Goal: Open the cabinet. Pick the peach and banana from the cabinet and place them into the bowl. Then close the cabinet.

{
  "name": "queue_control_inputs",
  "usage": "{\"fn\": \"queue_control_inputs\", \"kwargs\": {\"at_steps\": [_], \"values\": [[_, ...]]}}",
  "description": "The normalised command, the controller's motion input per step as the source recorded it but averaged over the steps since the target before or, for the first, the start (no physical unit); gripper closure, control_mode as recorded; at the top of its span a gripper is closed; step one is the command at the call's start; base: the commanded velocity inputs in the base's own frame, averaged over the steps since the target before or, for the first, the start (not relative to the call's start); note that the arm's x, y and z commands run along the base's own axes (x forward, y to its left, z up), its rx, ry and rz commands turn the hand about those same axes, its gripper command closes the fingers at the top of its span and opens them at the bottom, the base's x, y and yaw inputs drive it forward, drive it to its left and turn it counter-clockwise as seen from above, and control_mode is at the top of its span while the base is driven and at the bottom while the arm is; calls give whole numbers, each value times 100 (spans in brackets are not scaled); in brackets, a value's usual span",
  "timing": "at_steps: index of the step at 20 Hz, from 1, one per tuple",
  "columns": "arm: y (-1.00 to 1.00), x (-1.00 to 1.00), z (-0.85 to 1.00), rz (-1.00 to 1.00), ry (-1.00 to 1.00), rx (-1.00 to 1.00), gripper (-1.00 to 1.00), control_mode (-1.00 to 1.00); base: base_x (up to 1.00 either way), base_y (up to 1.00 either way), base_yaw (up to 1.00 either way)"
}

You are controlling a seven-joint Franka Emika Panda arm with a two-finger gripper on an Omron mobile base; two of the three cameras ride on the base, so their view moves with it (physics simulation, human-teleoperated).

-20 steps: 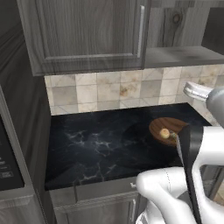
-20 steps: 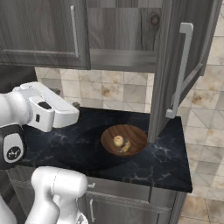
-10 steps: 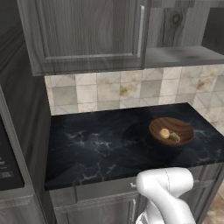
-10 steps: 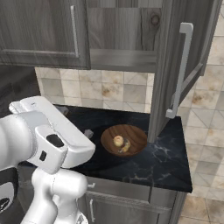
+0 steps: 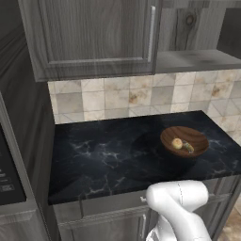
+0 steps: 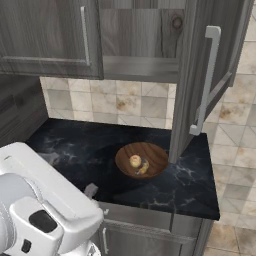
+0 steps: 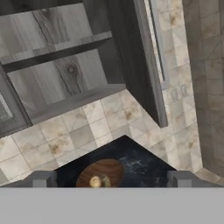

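The cabinet point(image 5: 94, 37) keeps its left door shut, while its right door point(image 6: 200, 75) with a long silver handle point(image 6: 206, 85) stands swung open. The shelf point(image 5: 193, 59) behind the open door is bare. Below it the wooden bowl point(image 5: 184, 141) rests on the counter and holds the peach point(image 5: 177, 143) and the banana point(image 5: 188, 147). From the right they show as bowl point(image 6: 142, 160), peach point(image 6: 135, 161) and banana point(image 6: 144, 167). My gripper point(image 7: 112, 179) is open, far back from the bowl point(image 7: 103, 170), fingertips point(image 7: 43, 178) wide apart with nothing between them.
A black marble counter point(image 5: 103, 150) runs under a tiled backsplash point(image 5: 117, 99). A dark appliance point(image 5: 9, 174) stands at its left end. My white arm point(image 6: 45, 200) bulks low at the left. Low grey cabinet fronts point(image 6: 150, 240) sit beneath, with tiled floor point(image 6: 235, 235) to the right.
The arm has pulled back and down from over the bowl, leaving the upper part of the left base view. Bowl, fruit and open door have not moved.
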Motion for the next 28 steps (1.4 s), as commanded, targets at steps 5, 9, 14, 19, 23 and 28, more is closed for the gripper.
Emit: {"fn": "queue_control_inputs", "kwargs": {"at_steps": [5, 9, 14, 19, 23, 28], "values": [[-60, -5, 0, 6, 2, 1, -100, -100, 0, 0, 0], [-65, 46, 0, 14, 0, 2, -100, -100, 0, 0, 0], [-54, 44, 0, 17, -3, 0, -100, -100, 0, 0, 0], [-56, 31, -5, 24, -16, 0, -100, -100, 0, 0, 0], [-37, 48, -18, 22, -20, 0, -100, -100, 0, 0, 0], [-25, 79, -26, 21, -17, 1, -100, -100, 0, 0, 0]]}}
